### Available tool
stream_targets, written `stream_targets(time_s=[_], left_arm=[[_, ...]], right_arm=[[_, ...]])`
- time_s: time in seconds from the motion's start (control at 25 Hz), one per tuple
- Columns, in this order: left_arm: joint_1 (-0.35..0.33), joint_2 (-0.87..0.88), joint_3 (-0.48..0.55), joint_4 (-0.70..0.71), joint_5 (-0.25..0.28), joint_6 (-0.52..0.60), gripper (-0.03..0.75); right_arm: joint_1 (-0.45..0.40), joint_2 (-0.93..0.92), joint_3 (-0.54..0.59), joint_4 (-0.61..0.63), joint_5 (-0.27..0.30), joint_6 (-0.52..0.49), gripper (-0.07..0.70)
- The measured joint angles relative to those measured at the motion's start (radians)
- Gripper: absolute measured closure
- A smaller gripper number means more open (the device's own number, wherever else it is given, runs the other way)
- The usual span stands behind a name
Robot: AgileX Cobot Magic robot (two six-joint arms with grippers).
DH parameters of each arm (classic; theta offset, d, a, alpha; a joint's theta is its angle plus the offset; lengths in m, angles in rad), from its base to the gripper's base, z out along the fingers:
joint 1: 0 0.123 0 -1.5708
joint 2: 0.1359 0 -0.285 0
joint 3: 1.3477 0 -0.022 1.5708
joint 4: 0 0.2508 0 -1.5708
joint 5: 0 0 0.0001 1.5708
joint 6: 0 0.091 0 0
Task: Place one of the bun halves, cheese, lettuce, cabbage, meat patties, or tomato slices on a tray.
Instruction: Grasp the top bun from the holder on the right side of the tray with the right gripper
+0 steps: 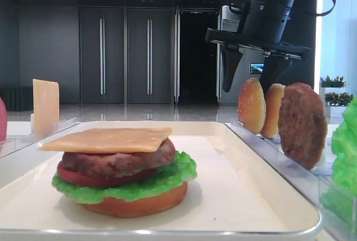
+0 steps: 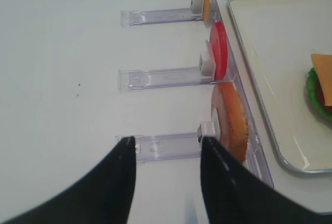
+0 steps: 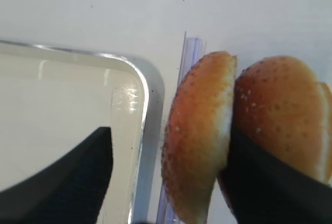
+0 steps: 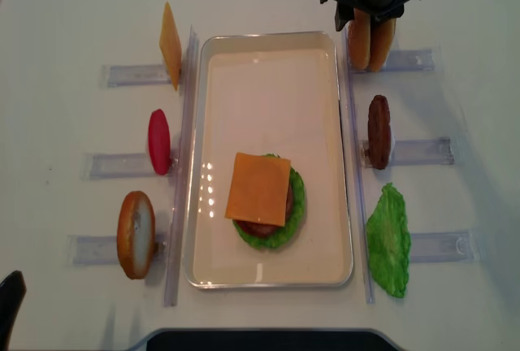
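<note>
My right gripper (image 3: 168, 141) is open and straddles the nearer of two sesame bun halves (image 3: 199, 130). One finger (image 3: 72, 182) hangs over the tray's (image 3: 142, 94) corner and the other is wedged between that bun and the second bun top (image 3: 282, 105). From above, the gripper (image 4: 370, 19) sits over both buns (image 4: 370, 42) at the far right rack. On the tray (image 4: 268, 283) stands a stack topped with cheese (image 4: 258, 188) over patty, tomato, lettuce and a flat bun. My left gripper (image 2: 168, 149) is open over a clear rack beside a flat bottom bun (image 2: 231, 120).
Clear racks flank the tray. On the right stand a meat patty (image 4: 379, 132) and a lettuce leaf (image 4: 388, 241). On the left stand a cheese slice (image 4: 169, 45), a tomato slice (image 4: 159, 141) and the bottom bun (image 4: 136, 233). The table is white.
</note>
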Motion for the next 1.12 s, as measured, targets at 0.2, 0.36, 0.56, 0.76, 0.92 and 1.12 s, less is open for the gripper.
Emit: stream_targets(time_s=[0.2,0.36,0.56,0.76,0.92,1.12], left_arm=[[0.000,0.000,0.000,0.000,0.000,0.000,0.398],[0.000,0.000,0.000,0.000,0.000,0.000,0.398],[0.000,0.000,0.000,0.000,0.000,0.000,0.398],[0.000,0.000,0.000,0.000,0.000,0.000,0.398],[0.000,0.000,0.000,0.000,0.000,0.000,0.398],[0.000,0.000,0.000,0.000,0.000,0.000,0.398]], right_arm=[[0.000,0.001,0.000,0.000,0.000,-0.001,0.181],[0.000,0.002,0.000,0.000,0.000,-0.001,0.181],[0.000,0.002,0.000,-0.005,0.000,-0.002,0.232],[-0.004,0.004,0.000,-0.019,0.004,-0.005,0.367],[-0.005,0.004,0.000,-0.015,0.004,-0.005,0.398],[-0.005,0.004,0.000,-0.015,0.006,-0.005,0.398]])
